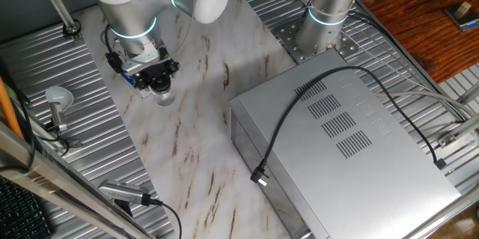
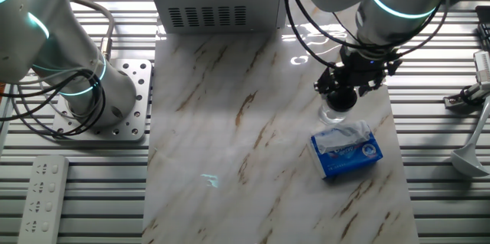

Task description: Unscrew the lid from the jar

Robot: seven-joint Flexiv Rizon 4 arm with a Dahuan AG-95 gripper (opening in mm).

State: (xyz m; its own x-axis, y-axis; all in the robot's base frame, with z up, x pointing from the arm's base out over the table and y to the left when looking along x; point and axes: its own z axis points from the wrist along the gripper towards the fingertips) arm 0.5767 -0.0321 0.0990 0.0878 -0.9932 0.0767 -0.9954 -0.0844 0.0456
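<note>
The small clear jar [image 1: 165, 97] stands upright on the marble tabletop left of centre; in the other fixed view the jar [image 2: 334, 114] is right of centre. Its black screw lid [image 1: 159, 83] sits on top and also shows in the other fixed view [image 2: 341, 99]. My gripper [image 1: 156, 79] comes straight down from above, with its fingers closed on either side of the lid. It also shows in the other fixed view [image 2: 344, 93]. The wrist hides most of the lid's top.
A flat blue-and-white packet [image 2: 346, 151] lies right beside the jar. A large grey metal box [image 1: 352, 141] with a black cable [image 1: 299, 112] fills the right side. A white disc on a metal stem [image 1: 58, 98] stands left. A second arm's base [image 2: 84, 91] is bolted nearby.
</note>
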